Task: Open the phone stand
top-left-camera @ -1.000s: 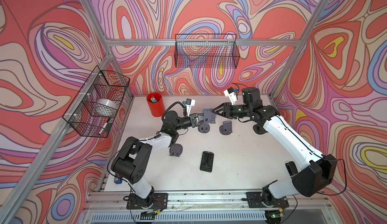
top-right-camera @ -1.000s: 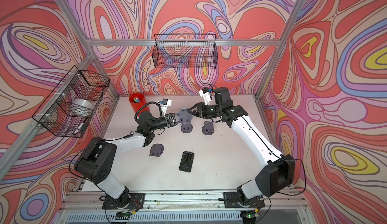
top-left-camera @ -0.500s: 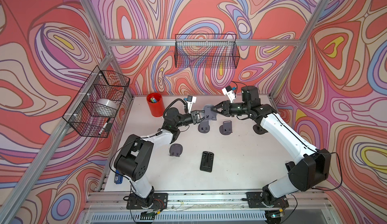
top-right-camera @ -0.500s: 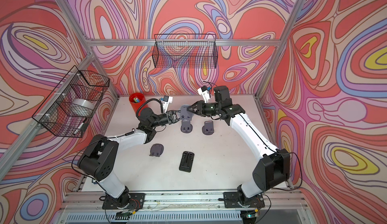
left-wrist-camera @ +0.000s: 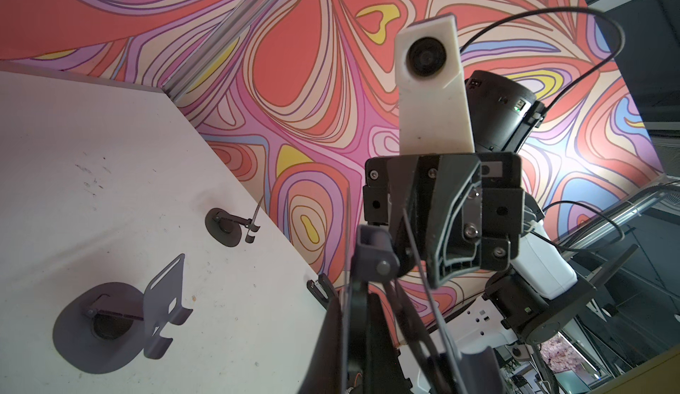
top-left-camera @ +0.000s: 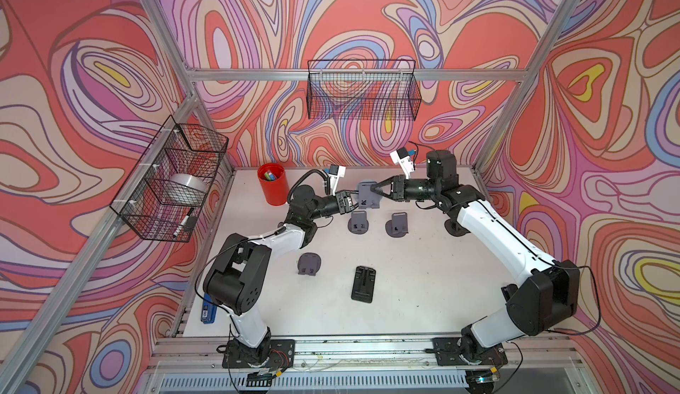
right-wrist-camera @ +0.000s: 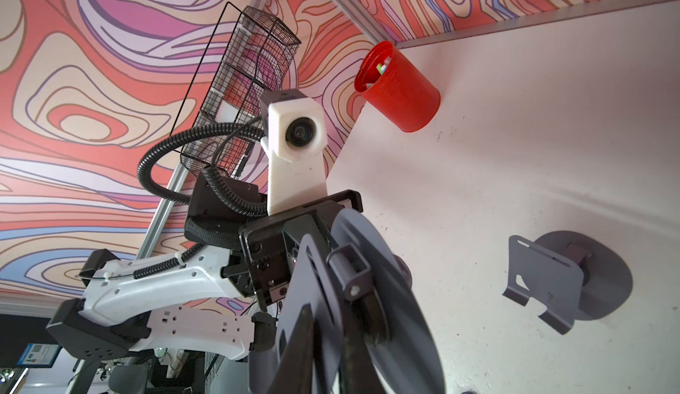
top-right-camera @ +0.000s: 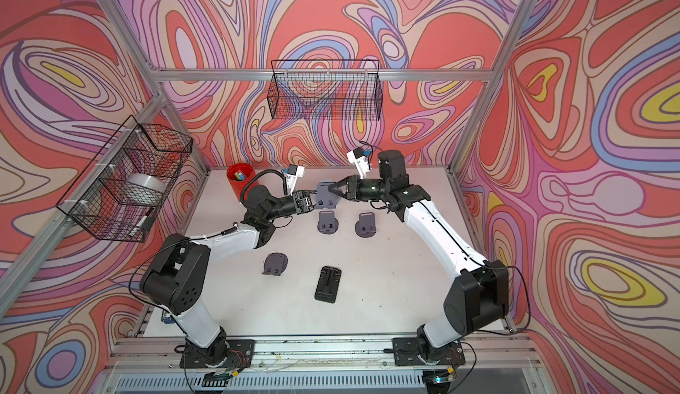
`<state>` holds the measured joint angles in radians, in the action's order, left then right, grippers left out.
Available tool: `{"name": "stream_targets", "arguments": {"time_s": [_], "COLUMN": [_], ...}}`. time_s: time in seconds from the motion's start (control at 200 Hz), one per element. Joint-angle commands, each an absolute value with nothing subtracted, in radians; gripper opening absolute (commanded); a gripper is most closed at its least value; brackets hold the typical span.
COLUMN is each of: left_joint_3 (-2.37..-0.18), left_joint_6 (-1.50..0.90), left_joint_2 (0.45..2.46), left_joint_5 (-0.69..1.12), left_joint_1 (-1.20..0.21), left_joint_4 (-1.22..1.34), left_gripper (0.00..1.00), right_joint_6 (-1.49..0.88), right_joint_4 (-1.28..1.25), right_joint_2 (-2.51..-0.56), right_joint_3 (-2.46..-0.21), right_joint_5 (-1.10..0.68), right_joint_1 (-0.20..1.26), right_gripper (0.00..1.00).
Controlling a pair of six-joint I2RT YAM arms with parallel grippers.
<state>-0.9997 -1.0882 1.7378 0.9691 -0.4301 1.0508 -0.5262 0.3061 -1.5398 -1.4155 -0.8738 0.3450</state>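
Over rear of white worktop, R pincer, spread a sec ago, now closes on grey metal phone stand that L pincer pinches; ready to unfold.

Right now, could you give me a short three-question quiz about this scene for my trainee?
1. True or false: the grey phone stand between the left hand and the right hand is lifted clear of the table.
2. What is inside the red cup? A: coloured sticks. B: a folded stand. C: nothing.
3. Fill in: the flat stand lying nearest the arms' bases is ____ in colour.

Key: 1 true; 2 A; 3 black.
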Motion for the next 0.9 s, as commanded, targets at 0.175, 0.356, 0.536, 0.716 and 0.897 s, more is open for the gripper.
{"name": "stream_targets", "arguments": {"time_s": [0.175, 0.356, 0.536, 0.716, 0.897], "left_joint_3": [-1.079, -1.096, -1.103, -1.113, -1.118], "left_joint_6": [-1.111, -1.128, -1.179, -1.197, -1.201], "left_joint_2": [1.727, 1.731, 1.745, 1.757, 1.760], "left_joint_5": [0.983, 0.991, 1.003, 1.006, 1.014], "left_joint_1": [-0.423, -0.414, -0.408, -0.404, -0.395], "left_joint_4": [0.874, 0.801, 0.791, 0.747, 0.707], "left_gripper": [0.00, 0.00, 0.00, 0.00, 0.00], "right_joint_6": [-0.349, -0.292, -0.226, -0.123, -0.029], "right_joint_4": [0.222, 0.127, 0.087, 0.135, 0.224], "right_joint_2": [-1.496, -1.450, -1.396, -1.355, -1.335], "right_joint_3": [-1.364, -1.290, -1.242, -1.234, -1.262], "right_joint_5": [-0.941, -0.978, -0.995, -0.983, -0.985], "right_joint_1": [0.356, 0.356, 0.356, 0.356, 0.356], "right_gripper": [0.03, 0.00, 0.00, 0.00, 0.00]}}
